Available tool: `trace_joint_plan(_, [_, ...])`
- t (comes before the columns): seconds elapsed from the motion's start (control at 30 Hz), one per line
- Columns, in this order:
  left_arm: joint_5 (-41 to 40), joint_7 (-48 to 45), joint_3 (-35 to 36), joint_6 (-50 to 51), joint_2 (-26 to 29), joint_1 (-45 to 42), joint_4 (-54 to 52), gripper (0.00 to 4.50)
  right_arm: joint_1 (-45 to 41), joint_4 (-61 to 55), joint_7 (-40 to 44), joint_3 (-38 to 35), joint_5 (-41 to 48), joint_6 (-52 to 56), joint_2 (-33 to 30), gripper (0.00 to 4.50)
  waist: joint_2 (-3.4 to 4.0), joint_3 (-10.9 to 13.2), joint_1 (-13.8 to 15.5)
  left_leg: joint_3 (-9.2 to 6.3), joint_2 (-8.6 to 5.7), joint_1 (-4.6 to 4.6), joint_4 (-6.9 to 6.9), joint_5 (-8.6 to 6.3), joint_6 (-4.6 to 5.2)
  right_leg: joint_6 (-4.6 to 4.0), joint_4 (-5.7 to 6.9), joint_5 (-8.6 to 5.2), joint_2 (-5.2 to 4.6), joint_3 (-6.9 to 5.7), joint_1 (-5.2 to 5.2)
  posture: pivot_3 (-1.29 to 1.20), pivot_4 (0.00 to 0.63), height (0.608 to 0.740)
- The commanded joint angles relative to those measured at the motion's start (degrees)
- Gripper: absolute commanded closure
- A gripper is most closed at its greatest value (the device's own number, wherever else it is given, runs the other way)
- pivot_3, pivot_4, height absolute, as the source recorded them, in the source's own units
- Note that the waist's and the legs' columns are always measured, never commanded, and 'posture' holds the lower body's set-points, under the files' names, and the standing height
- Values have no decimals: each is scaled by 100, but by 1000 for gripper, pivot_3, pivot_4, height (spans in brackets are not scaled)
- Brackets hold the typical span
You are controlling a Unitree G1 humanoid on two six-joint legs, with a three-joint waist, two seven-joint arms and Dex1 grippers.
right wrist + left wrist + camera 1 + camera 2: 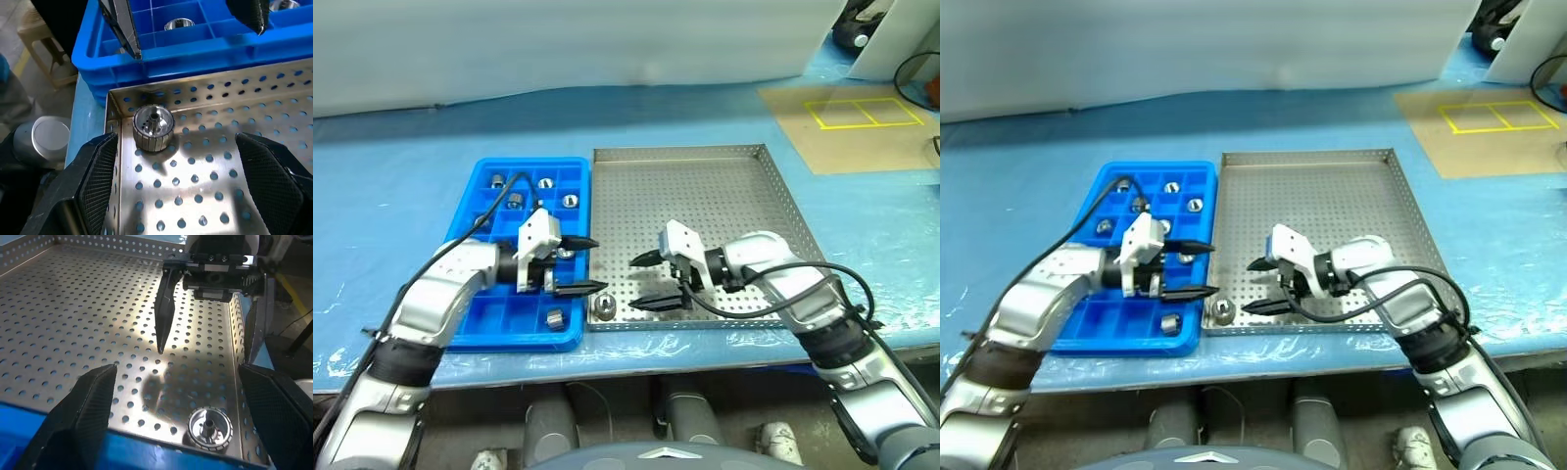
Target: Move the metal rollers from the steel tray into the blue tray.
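One metal roller [604, 306] left in the steel tray [773, 186], tucked into the near corner beside the blue tray [487, 164]. Standing on end, hole up, so axis vertical. Several rollers already sitting in blue compartments, exact count hard to tell under the arm. Left gripper [590, 264] wide open and empty, hovering at the seam between the two trays, fingertips pointing across toward the steel side. Right gripper [644, 281] equally wide and empty, aimed back at it over the perforated floor. Roller just below and near both; probably slightly closer to the left fingertips.
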Motion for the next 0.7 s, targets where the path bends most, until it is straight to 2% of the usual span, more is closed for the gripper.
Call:
trace_joint_plan(0.03, [-286,331,485,298,218,400,-771,255,-236,252,202,183,-13,-324,216,551,1,0,65,0,0,1,0,0,0,0,1,0,0,-1,0,10,150,740])
trace_joint_plan(0.3, [-562,813,946,647,444,1134,-1519,255,-402,846,537,471,-139,-643,487,551,0,0,338,-2,-2,-1,-1,0,-1,1,0,-1,-5,-4,3,99,150,740])
trace_joint_plan(0.7, [-853,757,1189,710,790,1341,-1771,255,-485,1893,600,451,-653,-1355,556,551,0,0,427,-4,-1,-3,-3,1,-2,1,1,-1,-3,-3,-2,99,150,740])
